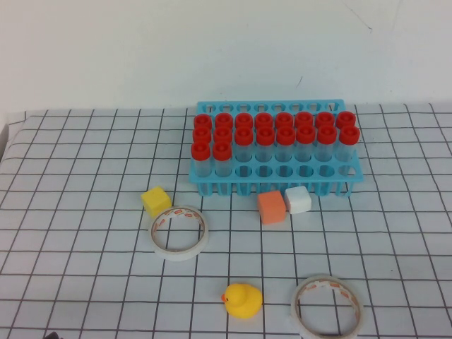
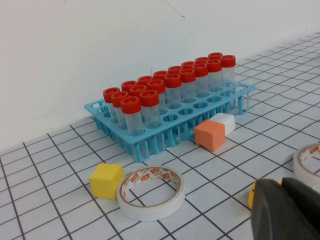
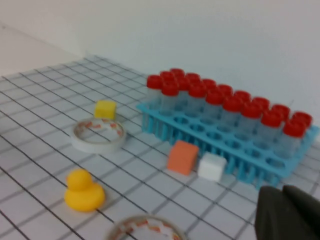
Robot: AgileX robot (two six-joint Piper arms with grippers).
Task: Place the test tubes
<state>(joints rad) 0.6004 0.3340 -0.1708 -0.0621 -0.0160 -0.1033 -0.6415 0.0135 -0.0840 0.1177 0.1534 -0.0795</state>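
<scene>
A blue test tube rack (image 1: 212, 182) stands at the back middle of the gridded table. Several clear tubes with red caps (image 1: 284, 135) stand upright in it: two long rows are filled, and two more tubes (image 1: 211, 159) stand at the left end of a nearer row. The rack's other holes are empty. No loose tube shows on the table. Neither gripper shows in the high view. In the left wrist view my left gripper (image 2: 282, 181) is shut and empty, short of the yellow duck (image 2: 254, 192). In the right wrist view my right gripper (image 3: 282, 189) is shut and empty, short of the rack (image 3: 260, 167).
A yellow cube (image 1: 156, 201), an orange cube (image 1: 271, 207) and a white cube (image 1: 298, 200) lie in front of the rack. One tape roll (image 1: 180, 232) lies left of centre, another (image 1: 328, 307) near the front edge. A yellow duck (image 1: 243, 300) sits between them.
</scene>
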